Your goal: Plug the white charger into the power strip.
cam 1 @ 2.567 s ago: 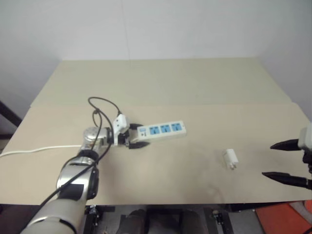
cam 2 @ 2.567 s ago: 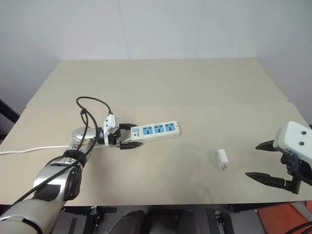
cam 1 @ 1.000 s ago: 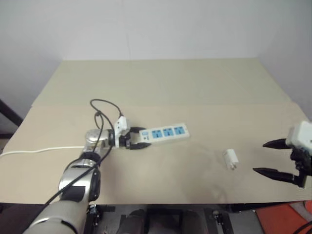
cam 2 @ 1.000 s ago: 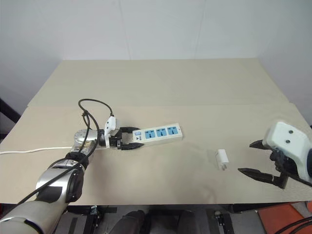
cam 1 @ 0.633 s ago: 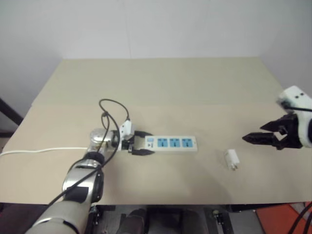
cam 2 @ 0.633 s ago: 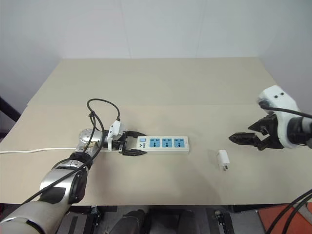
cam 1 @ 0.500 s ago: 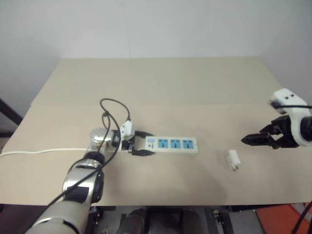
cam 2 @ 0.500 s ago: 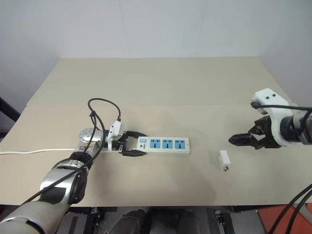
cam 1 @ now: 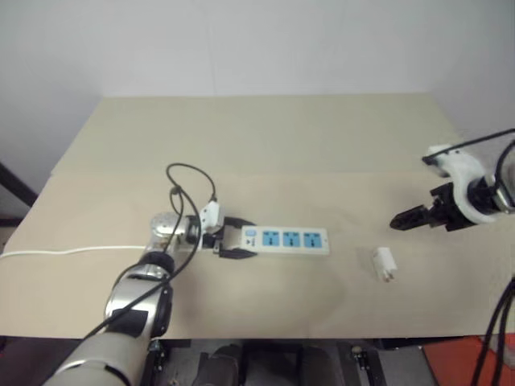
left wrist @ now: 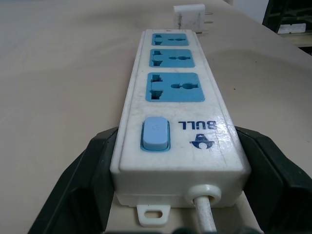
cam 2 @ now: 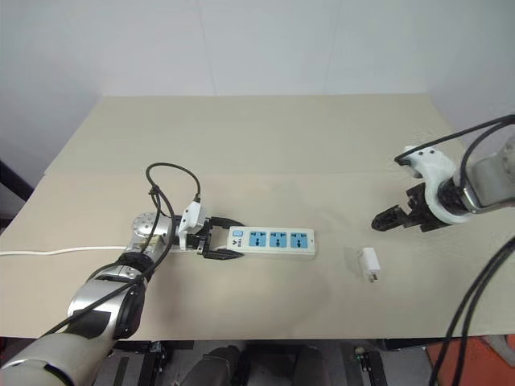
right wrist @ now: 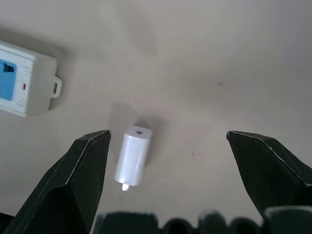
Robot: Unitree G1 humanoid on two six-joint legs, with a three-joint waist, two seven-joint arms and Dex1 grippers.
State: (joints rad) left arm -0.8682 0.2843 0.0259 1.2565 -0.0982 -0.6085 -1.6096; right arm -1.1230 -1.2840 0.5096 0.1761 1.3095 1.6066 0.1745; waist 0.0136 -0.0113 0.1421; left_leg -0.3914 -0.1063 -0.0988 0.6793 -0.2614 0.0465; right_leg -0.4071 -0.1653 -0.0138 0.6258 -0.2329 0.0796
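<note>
Since the earlier frames the right gripper has swung from the near right edge of the bench and in over it, so now it hangs just past the white charger, jaws spread wide with nothing in them. That charger hasn't budged: it lies flat on its side on the tan bench, prongs toward the near edge, off to the right of the power strip and apart from it. Power strip got slid a bit to the right and straightened out. Left gripper is clenched on the strip's switch end, one black finger on each long side, thin white cord trailing off to the left edge.
</note>
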